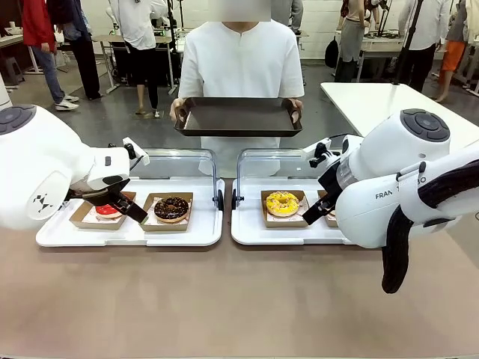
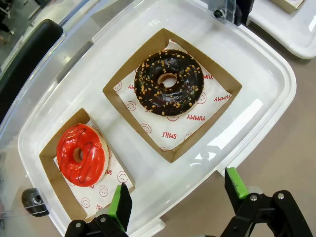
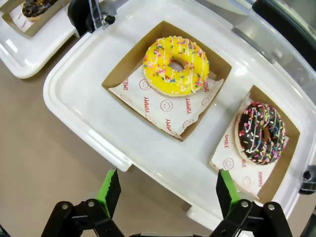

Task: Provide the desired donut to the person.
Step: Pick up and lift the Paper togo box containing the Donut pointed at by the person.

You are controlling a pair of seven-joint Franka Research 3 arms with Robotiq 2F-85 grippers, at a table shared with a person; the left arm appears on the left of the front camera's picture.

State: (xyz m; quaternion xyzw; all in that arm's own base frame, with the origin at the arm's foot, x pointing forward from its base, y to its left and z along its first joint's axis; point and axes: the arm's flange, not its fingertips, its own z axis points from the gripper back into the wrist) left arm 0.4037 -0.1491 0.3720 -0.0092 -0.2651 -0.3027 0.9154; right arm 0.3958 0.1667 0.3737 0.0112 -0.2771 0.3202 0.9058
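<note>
Front view: person (image 1: pixel 241 63) with dark tray (image 1: pixel 238 120)

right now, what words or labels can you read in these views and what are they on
"YUMMY", "SMILE": red print on the chocolate donut's paper
"YUMMY", "SMILE": yellow donut's paper
"SMILE": sprinkled donut's paper
"FRAN", the rest hidden: right arm
red donut's paper: smiley faces, no words readable

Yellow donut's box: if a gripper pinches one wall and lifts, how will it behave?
Probably light but bendy: the box is thin, open-topped cardboard. It may tip, since the donut sits loose on paper toward one corner.
</note>
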